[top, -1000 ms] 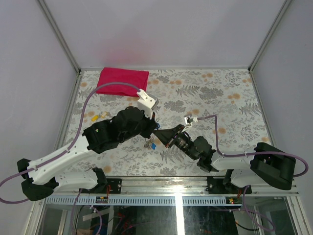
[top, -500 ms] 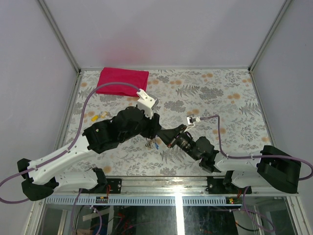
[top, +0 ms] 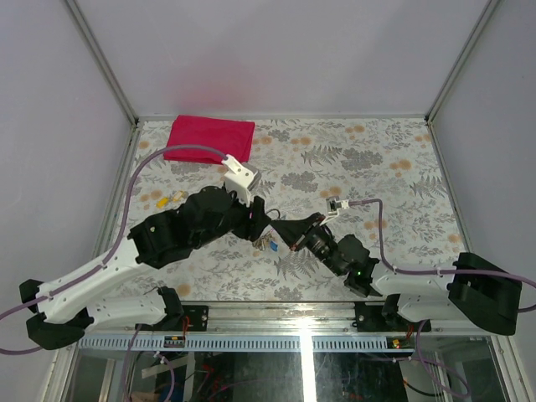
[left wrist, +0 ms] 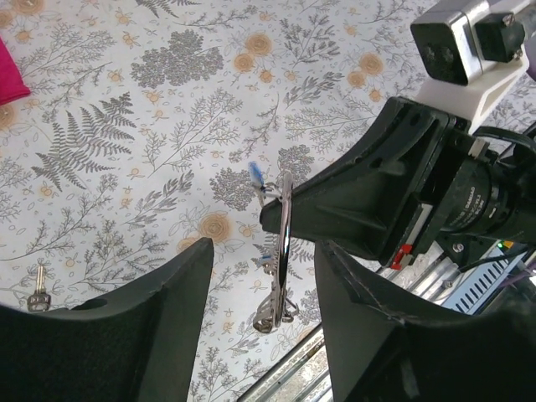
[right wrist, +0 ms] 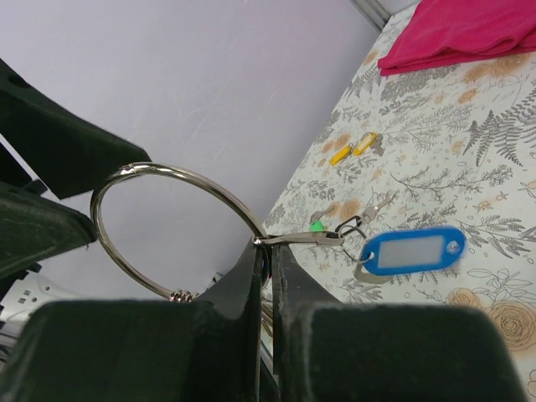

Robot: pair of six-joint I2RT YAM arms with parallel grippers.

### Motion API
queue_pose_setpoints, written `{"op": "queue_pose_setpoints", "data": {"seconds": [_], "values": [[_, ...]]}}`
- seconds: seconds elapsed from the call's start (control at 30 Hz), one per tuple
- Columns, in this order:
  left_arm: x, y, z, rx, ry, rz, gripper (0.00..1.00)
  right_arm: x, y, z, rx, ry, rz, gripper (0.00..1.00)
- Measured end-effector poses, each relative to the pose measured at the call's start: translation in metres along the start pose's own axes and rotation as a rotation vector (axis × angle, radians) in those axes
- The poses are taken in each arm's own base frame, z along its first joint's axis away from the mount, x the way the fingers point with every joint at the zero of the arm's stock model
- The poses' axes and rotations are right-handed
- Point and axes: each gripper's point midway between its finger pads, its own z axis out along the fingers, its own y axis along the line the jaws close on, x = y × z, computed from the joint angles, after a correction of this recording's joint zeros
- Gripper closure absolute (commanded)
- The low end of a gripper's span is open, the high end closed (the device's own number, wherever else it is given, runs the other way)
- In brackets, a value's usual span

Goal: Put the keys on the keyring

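While the right jaws press together on the keyring (right wrist: 138,168), pinching its big silver loop above the desk (right wrist: 469,167), the left jaws stand spread to either side of that loop without touching it. A blue tag (right wrist: 410,251) is linked to the ring by smaller loops.

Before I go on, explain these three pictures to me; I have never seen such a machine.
The machine is a left arm and a right arm, bolted at the near edge of a flowered table. One picture looks down from above; the other two come from a camera on each wrist. The right pincer is shut on a silver ring. The left pincer is open, facing that ring. On the table lie a red cloth, a small key and yellow pieces; a blue tag shows beside the ring.
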Motion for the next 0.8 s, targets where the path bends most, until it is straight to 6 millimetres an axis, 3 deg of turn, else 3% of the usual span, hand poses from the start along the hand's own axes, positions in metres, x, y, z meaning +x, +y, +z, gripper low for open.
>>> {"op": "queue_pose_setpoints", "data": {"seconds": [0.2, 0.37, 0.43, 0.6, 0.8], "values": [[0.011, -0.003, 0.000, 0.028, 0.025, 0.002, 0.59, -0.008, 0.003, -0.001, 0.002, -0.024, 0.008, 1.00], [0.021, -0.003, 0.005, 0.029, 0.056, 0.005, 0.86, -0.005, -0.001, -0.003, 0.019, -0.010, 0.000, 1.00], [0.021, -0.003, 0.005, 0.031, 0.057, 0.004, 0.99, -0.004, -0.002, -0.003, 0.022, -0.006, -0.003, 0.94], [0.020, -0.004, 0.005, 0.036, 0.050, 0.003, 1.00, -0.008, 0.001, -0.006, 0.016, -0.006, -0.023, 0.65], [0.013, -0.003, -0.004, 0.042, 0.015, 0.000, 1.00, -0.027, 0.021, -0.022, -0.044, -0.024, -0.078, 0.54]]}}
